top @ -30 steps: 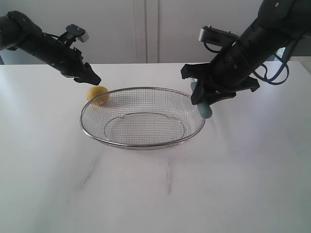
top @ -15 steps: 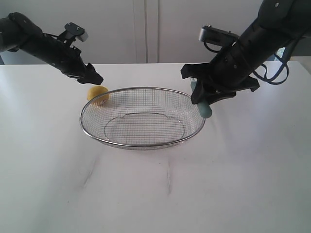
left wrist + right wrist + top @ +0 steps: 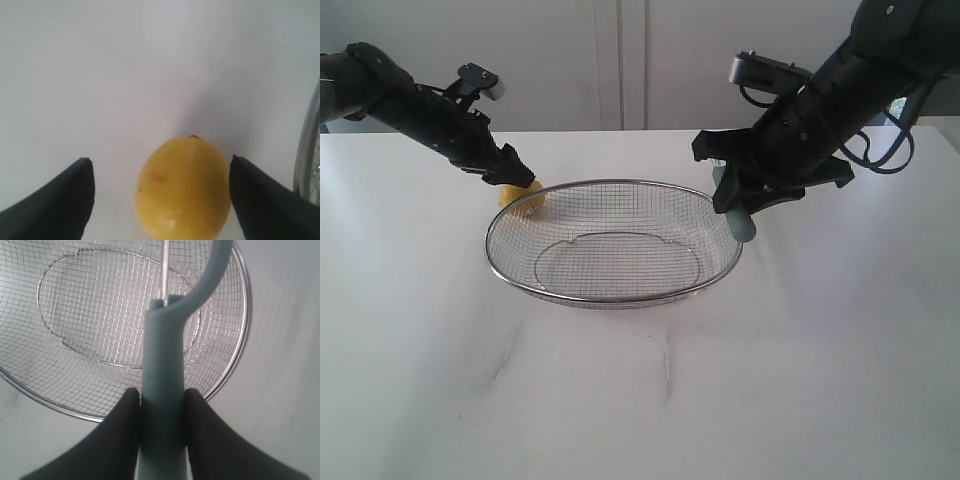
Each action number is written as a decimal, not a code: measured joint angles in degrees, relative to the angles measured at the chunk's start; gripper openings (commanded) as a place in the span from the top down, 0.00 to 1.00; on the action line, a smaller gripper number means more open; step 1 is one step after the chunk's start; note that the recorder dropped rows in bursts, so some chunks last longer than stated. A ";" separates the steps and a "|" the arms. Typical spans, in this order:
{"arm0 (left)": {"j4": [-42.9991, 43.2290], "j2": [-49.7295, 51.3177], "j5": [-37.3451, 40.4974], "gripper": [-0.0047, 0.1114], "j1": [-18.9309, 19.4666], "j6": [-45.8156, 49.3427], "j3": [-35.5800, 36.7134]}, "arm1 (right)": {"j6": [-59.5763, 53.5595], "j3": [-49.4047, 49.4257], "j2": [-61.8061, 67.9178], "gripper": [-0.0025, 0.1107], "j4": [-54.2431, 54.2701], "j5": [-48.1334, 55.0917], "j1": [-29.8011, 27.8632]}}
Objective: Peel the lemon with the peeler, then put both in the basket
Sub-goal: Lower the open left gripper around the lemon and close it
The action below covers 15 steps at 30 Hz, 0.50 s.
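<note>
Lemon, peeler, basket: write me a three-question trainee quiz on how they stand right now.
1. True or false: the lemon lies inside the basket.
2. What does the right gripper hold? A: the lemon. B: the peeler. C: nothing.
3. In a few words: do the left gripper's fingers touch the lemon?

Key
1. False: it sits on the table, just outside the rim.
2. B: the gripper is closed on the handle.
3. No. The gripper is open, with a clear gap on only one side of the lemon.
</note>
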 measured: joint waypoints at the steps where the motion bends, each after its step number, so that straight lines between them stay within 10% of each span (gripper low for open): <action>1: -0.38 0.13 0.00 0.29 0.00 0.00 0.00 | 0.00 0.00 0.00 0.98 0.00 -0.07 0.00; 15: -4.19 3.19 0.00 0.30 0.00 1.06 0.00 | 0.00 0.00 0.00 0.98 0.00 -0.94 0.00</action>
